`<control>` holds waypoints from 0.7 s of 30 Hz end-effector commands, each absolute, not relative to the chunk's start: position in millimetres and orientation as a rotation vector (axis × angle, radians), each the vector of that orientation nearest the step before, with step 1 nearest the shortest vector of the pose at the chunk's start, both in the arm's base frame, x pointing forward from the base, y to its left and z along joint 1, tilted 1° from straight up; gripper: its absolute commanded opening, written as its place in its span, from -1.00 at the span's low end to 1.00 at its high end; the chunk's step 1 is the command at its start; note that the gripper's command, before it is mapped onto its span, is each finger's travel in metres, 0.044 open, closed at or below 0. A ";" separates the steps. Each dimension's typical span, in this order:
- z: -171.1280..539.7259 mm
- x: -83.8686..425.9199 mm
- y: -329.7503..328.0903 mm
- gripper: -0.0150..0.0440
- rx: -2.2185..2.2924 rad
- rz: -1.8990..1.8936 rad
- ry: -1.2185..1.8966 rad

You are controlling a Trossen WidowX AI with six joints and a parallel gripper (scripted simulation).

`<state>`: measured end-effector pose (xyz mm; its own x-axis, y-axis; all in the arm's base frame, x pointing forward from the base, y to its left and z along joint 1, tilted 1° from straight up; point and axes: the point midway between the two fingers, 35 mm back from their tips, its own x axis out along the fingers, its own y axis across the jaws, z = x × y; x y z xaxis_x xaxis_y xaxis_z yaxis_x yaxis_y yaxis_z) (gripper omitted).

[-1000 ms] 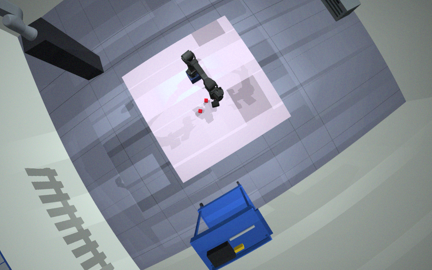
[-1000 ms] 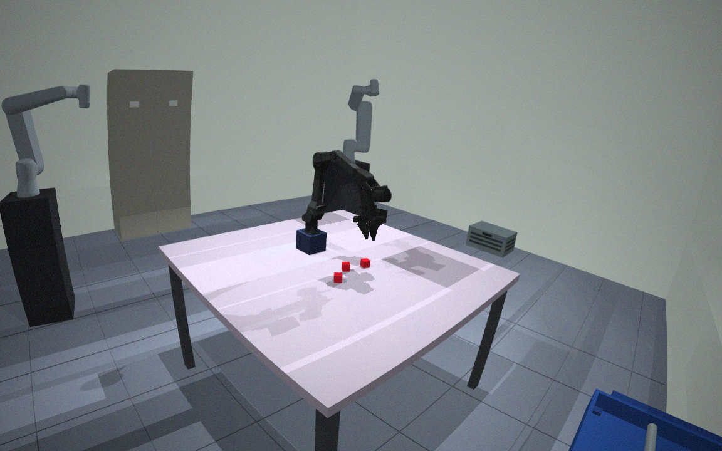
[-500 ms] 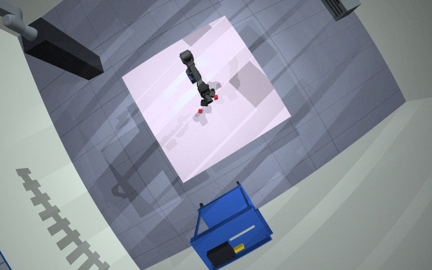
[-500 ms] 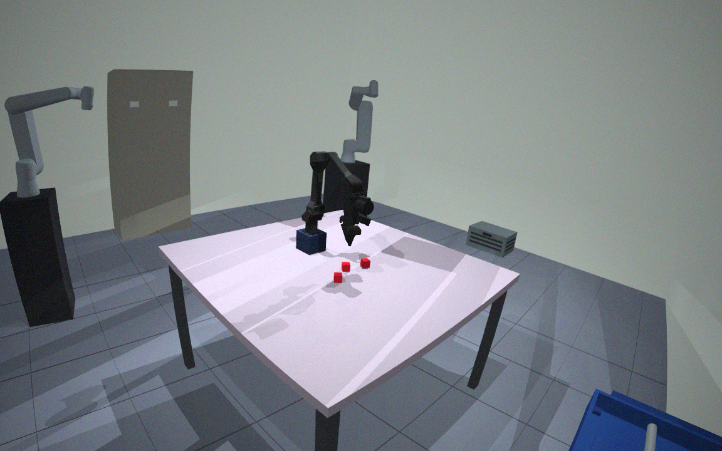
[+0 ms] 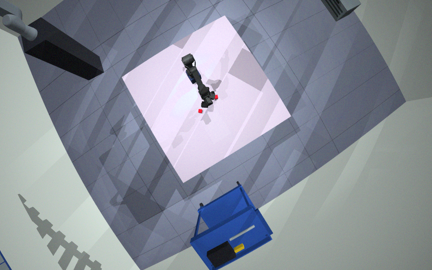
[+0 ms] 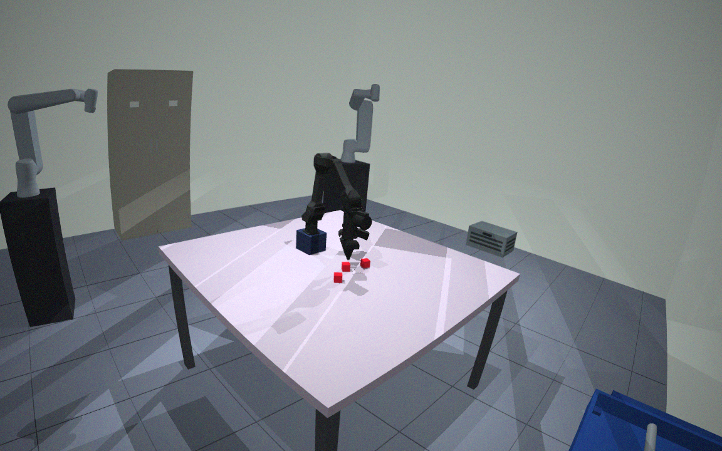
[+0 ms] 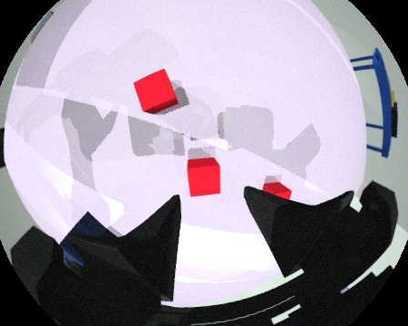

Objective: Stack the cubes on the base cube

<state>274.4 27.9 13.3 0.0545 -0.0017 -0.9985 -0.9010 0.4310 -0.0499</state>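
Gripper: From my remote seat I had the gripper (image 5: 209, 100) (image 6: 348, 256) (image 7: 213, 196) pointing down above the counter (image 5: 231, 134) (image 6: 352, 347) (image 7: 258, 59), fingers parted partway with nothing between them.
Middle cube: The middle cube (image 6: 345, 267) (image 7: 204, 177) sat just ahead of the fingertips in my wrist view (the arm hid it from above).
Cart-side cube: The cart-side cube (image 5: 200, 110) (image 6: 338, 277) (image 7: 276, 191) rested flat on the counter, partly behind one finger in the wrist view.
Far cube: The far cube (image 5: 216, 96) (image 6: 365, 263) (image 7: 155, 91) lay flat and apart from the others, turned differently.
Base: I could not tell which red cube was fixed; nothing was stacked.
Handling: I judged the cubes light and stiff, with smooth faces that might slip under a skewed pinch.
Hold: Two opposite upright faces, squarely at mid-height, seemed the right grip, leaving the underside free for level placing.
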 end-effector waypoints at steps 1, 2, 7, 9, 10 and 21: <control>-0.3 272.0 28.0 0.41 -0.884 0.846 1.350; -0.9 272.0 28.0 0.41 -0.884 0.846 1.350; -5.0 272.4 28.0 0.41 -0.884 0.846 1.350; -8.3 272.7 28.1 0.41 -0.884 0.846 1.350; -10.0 272.8 28.1 0.41 -0.884 0.846 1.350; -28.0 273.3 28.0 0.41 -0.884 0.846 1.351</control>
